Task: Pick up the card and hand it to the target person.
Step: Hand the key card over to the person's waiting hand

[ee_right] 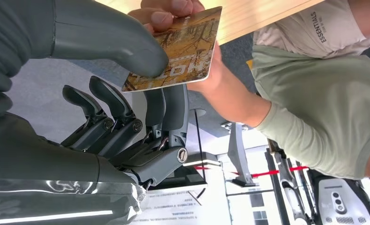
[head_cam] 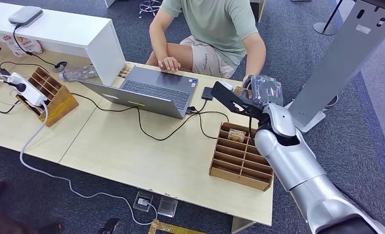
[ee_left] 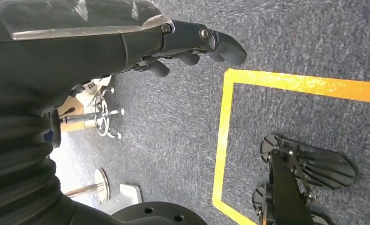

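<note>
Card [ee_right: 178, 49] is pinched between the thumb and fingers of the right hand [ee_right: 126, 103], and the person's hand [ee_right: 169, 11] already grips its far end. Left hand [ee_left: 192, 44] hangs empty, fingers loosely curled, far from it.

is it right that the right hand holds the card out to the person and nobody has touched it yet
Not quite. The right hand does hold the card out, but the person's hand already grips its far edge, as the right wrist view shows.
</note>
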`<action>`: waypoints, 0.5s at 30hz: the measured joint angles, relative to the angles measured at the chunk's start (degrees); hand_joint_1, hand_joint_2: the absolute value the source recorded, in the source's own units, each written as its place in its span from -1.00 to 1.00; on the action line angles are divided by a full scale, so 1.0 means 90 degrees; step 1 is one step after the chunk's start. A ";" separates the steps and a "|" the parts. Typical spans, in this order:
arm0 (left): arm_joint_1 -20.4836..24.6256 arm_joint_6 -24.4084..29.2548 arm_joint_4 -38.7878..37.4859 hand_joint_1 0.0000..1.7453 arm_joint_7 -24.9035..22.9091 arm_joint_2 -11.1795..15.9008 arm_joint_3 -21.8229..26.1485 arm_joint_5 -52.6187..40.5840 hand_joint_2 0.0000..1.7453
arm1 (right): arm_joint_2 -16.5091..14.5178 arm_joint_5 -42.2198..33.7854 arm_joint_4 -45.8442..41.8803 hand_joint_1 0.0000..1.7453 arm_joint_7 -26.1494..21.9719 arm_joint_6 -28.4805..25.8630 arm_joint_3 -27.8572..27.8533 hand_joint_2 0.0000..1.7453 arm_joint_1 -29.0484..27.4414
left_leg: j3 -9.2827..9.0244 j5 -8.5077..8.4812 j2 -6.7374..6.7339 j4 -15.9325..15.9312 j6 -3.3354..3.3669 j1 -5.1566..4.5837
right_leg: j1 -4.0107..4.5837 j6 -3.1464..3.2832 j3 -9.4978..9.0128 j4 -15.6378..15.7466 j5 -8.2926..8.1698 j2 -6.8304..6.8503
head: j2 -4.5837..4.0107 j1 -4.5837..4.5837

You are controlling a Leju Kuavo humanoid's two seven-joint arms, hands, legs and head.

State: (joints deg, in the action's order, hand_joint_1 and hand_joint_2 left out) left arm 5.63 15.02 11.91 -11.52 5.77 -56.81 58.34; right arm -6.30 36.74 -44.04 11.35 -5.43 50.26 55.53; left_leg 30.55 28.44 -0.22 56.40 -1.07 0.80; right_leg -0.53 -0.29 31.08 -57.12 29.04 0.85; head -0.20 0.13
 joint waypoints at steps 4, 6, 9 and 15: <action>-0.0002 0.0048 0.0000 -1.00 -0.0025 -0.0003 0.0000 0.0056 0.00 | -0.0207 0.0013 0.0510 -0.05 -0.0079 -0.0075 0.0021 1.00 0.0103 | 0.0000 0.0000 0.0000 0.0000 0.0000 0.0000 | 0.0000 0.0000 0.0001 0.0000 0.0000 0.0000 | 0.0000 0.0000; -0.0003 0.0060 0.0000 -1.00 -0.0031 -0.0004 0.0000 0.0080 -1.00 | -0.0294 0.0020 0.0684 -1.00 -0.0098 -0.0085 0.0032 1.00 0.0121 | 0.0000 0.0000 -0.0001 0.0000 0.0000 0.0000 | 0.0000 0.0000 0.0001 0.0000 0.0000 -0.0001 | 0.0000 0.0001; -0.0003 0.0064 0.0000 -1.00 -0.0033 -0.0007 -0.0001 0.0100 -1.00 | -0.0410 0.0021 0.0924 -1.00 -0.0124 -0.0107 0.0053 1.00 0.0168 | 0.0000 0.0000 -0.0001 0.0000 0.0000 0.0000 | 0.0000 0.0000 0.0002 0.0000 0.0000 -0.0001 | 0.0000 0.0000; -0.0003 0.0099 0.0000 -1.00 -0.0024 -0.0010 -0.0002 0.0118 0.50 | -0.0537 0.0003 0.1198 -1.00 -0.0165 -0.0217 0.0078 1.00 0.0227 | 0.0000 0.0000 -0.0002 0.0001 0.0000 0.0000 | 0.0000 0.0000 0.0003 0.0000 0.0000 -0.0002 | 0.0000 0.0000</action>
State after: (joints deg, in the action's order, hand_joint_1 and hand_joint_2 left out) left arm 5.60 15.91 11.91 -11.74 5.68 -56.83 59.40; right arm -11.14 36.77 -33.25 9.87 -7.38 50.96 57.57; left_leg 30.55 28.44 -0.23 56.40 -1.07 0.80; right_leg -0.53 -0.28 31.11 -57.12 29.04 0.84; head -0.20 0.13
